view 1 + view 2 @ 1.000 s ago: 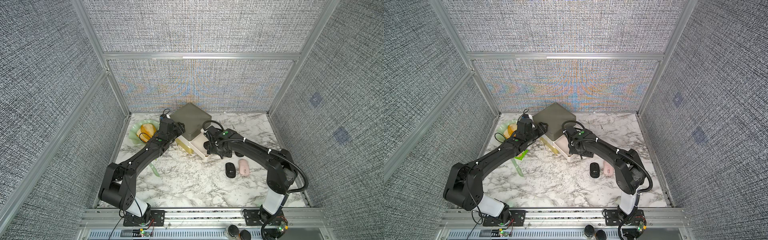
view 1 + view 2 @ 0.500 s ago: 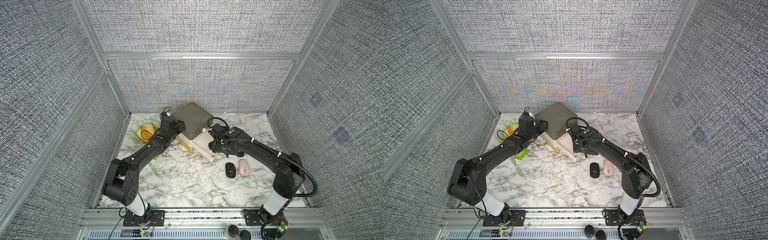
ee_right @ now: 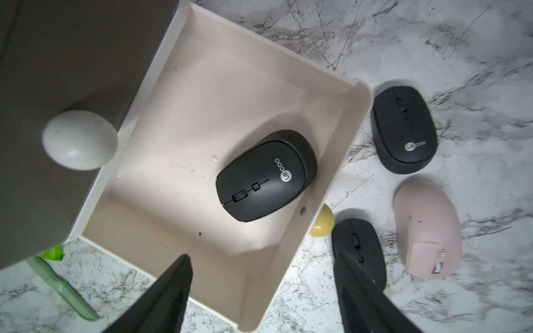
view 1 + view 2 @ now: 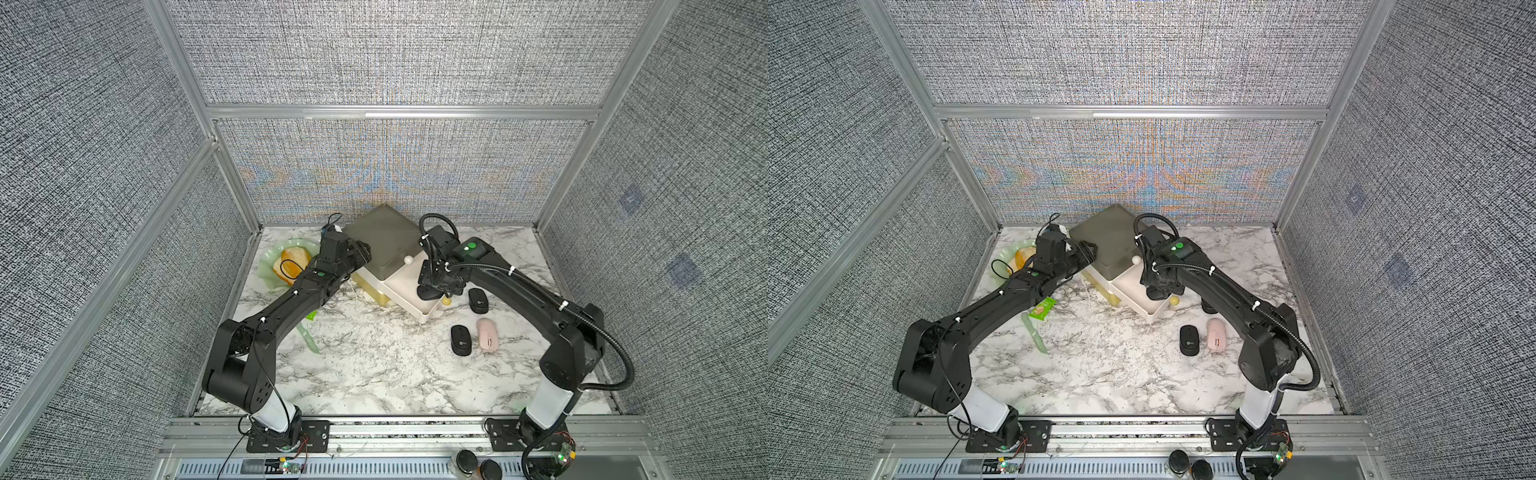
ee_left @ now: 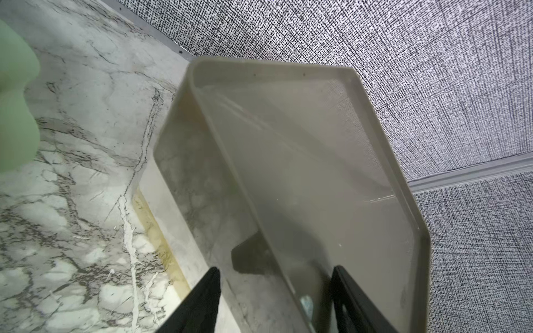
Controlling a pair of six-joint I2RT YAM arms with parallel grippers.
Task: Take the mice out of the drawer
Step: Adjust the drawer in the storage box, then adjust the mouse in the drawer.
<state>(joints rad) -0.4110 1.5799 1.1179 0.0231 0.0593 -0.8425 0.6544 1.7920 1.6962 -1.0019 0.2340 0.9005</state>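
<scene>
A cream drawer (image 3: 355, 135) is pulled out of the grey cabinet (image 4: 384, 241). One black mouse (image 3: 266, 176) lies inside it, near the front wall. My right gripper (image 3: 264, 291) hangs open above the drawer's corner, with nothing between its fingers; in a top view it (image 4: 436, 282) is over the drawer. On the table beside the drawer lie a black mouse (image 4: 478, 300), another black mouse (image 4: 460, 340) and a pink mouse (image 4: 487, 334). My left gripper (image 5: 275, 276) is open at the cabinet's top edge (image 5: 259, 230).
A green plate with orange food (image 4: 286, 262) sits at the back left. A green knife (image 4: 1034, 332) and a green packet (image 4: 1042, 308) lie under the left arm. A yellowish lower drawer (image 4: 370, 286) juts out slightly. Mesh walls close in three sides.
My right wrist has shifted a little over the open drawer. My left arm has hardly moved. The mice on the table have not moved.
</scene>
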